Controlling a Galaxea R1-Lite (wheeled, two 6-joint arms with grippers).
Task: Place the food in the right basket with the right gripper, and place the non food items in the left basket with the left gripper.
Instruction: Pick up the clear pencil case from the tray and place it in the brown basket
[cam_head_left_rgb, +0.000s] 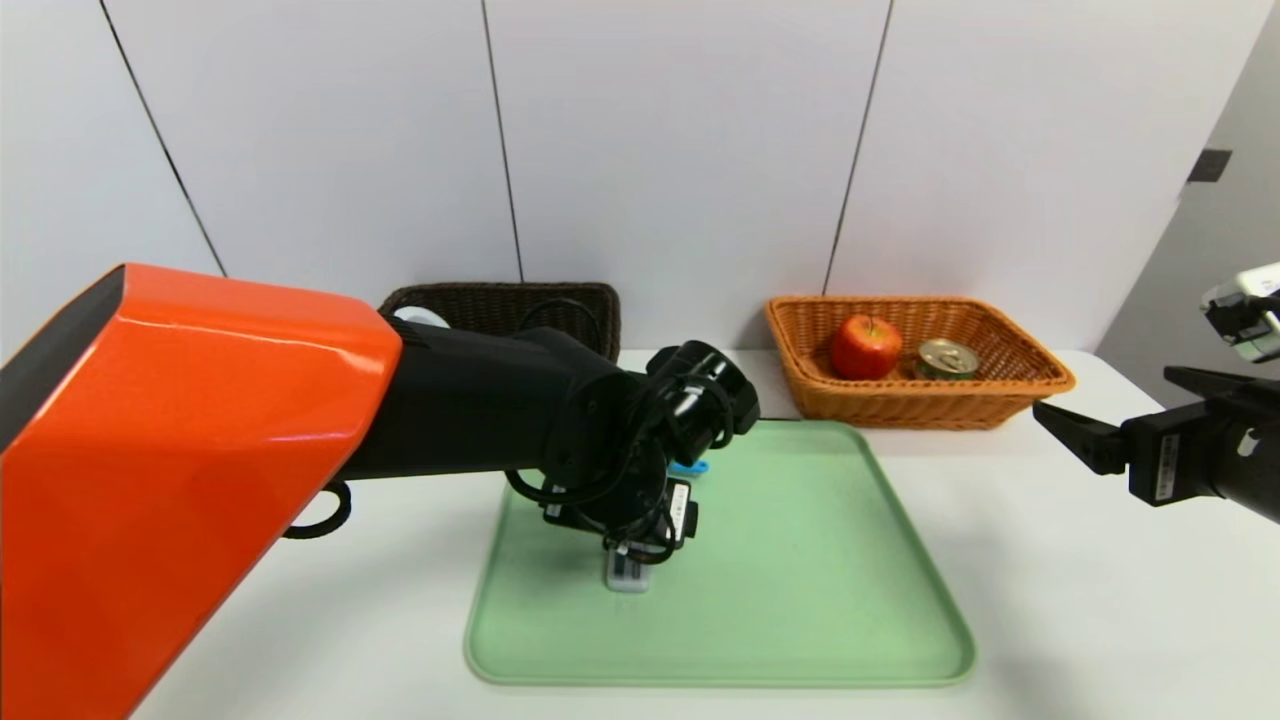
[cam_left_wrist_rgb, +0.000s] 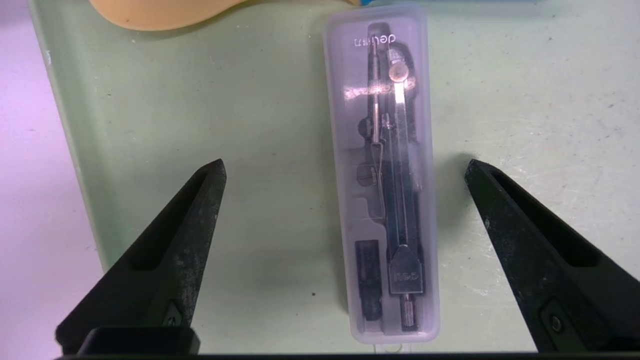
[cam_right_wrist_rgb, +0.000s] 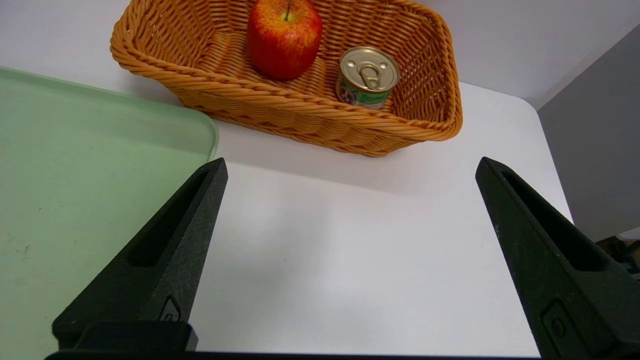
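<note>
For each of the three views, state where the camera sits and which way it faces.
Head: high, looking down at the green tray; both arms show.
Left wrist: looks down on the grey case between the open left pincer.
Right wrist: faces the orange basket; open right pincer shows.
Head and right wrist share the apple.

The left pincer (cam_left_wrist_rgb: 345, 167) stands wide open astride the grey case (cam_left_wrist_rgb: 382, 175) lying on the green tray (cam_left_wrist_rgb: 250, 125).
</note>
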